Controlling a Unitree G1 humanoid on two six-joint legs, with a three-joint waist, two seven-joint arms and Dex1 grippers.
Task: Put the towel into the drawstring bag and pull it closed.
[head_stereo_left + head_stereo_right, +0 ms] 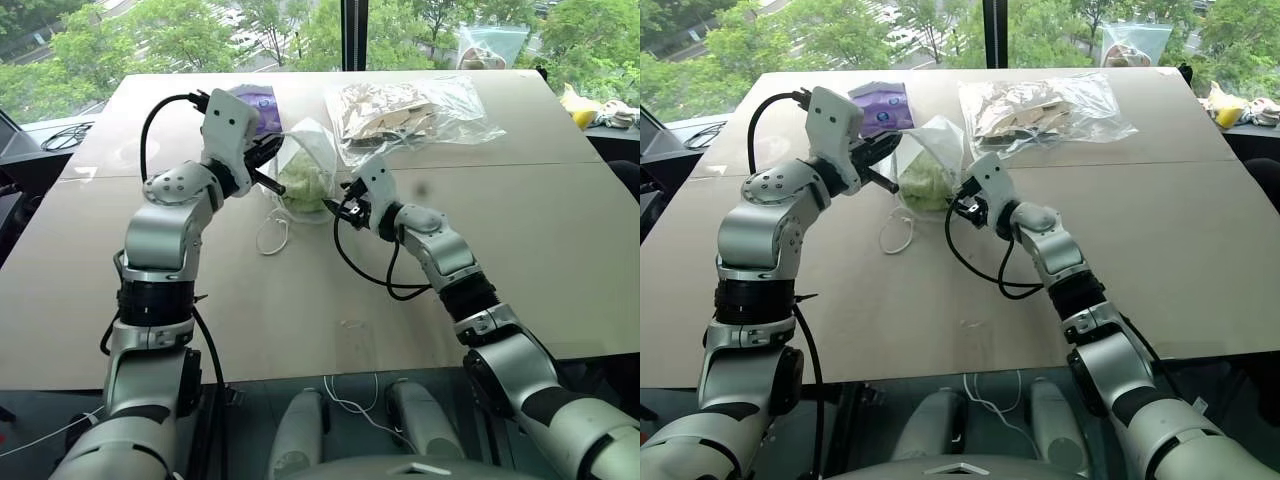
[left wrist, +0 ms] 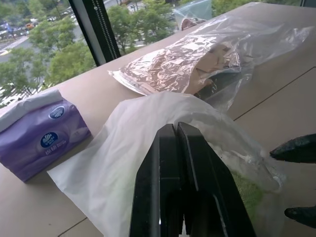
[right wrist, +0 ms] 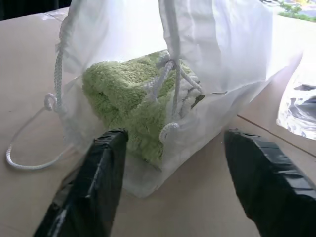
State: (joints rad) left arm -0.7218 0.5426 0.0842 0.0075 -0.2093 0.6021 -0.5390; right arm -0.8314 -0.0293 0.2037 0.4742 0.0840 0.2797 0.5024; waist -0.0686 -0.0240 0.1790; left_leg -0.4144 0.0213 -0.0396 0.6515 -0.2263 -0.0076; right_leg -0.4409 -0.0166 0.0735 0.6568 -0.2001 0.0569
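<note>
The drawstring bag (image 1: 310, 145) stands at mid-table, a milky thin plastic bag with its top held up. The light green towel (image 3: 128, 98) lies inside it and shows through the film. My left gripper (image 1: 275, 160) is shut on the bag's upper left edge. In the left wrist view its fingers (image 2: 168, 163) press together against the film. My right gripper (image 1: 340, 205) is open at the bag's lower right, one finger (image 3: 94, 173) on each side of the bag's bottom corner. A white cord loop (image 1: 270, 235) trails onto the table.
A purple tissue pack (image 1: 255, 105) sits just behind the left gripper. A larger clear bag with brown paper (image 1: 410, 110) lies behind and right of the drawstring bag. A black cable (image 1: 365, 270) loops from my right wrist over the table (image 1: 300, 320).
</note>
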